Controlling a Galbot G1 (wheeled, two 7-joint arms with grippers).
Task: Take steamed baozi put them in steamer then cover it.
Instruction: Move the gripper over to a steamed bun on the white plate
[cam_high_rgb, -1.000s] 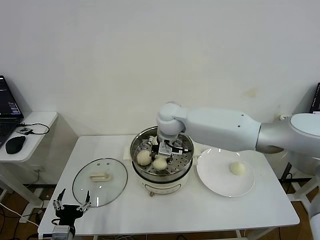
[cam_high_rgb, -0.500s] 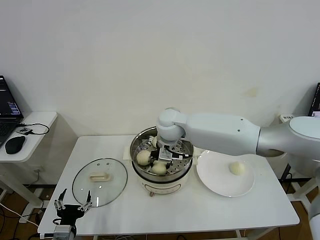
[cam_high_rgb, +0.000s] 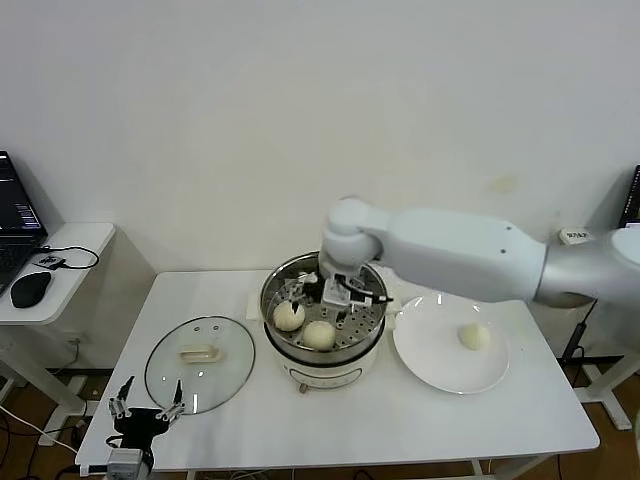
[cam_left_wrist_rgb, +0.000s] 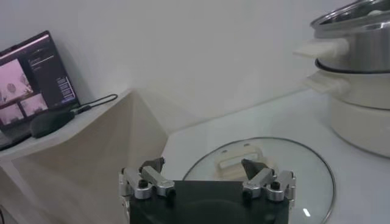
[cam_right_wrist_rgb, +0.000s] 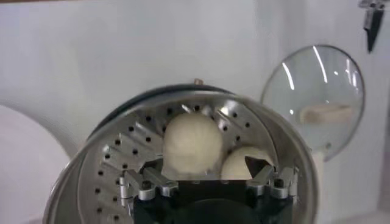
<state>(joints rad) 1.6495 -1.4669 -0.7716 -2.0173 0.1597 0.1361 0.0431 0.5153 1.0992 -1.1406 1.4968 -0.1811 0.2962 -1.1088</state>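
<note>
Your right gripper (cam_high_rgb: 341, 296), fingers apart, hovers over the shiny round steel steamer (cam_high_rgb: 325, 352) holding three cream-white round baozi (cam_high_rgb: 319, 335); left gripper (cam_high_rgb: 144, 411), also apart, waits off the table's near-left corner.

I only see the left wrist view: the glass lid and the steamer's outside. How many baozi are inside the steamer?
Observer: Three baozi sit on the perforated tray in the steamer, side by side.
Operator: Any outside it?
Observer: One more baozi lies on the white plate, on the steamer's right.
Operator: And the right claw?
Observer: The right claw hangs open above the tray, holding nothing.
</note>
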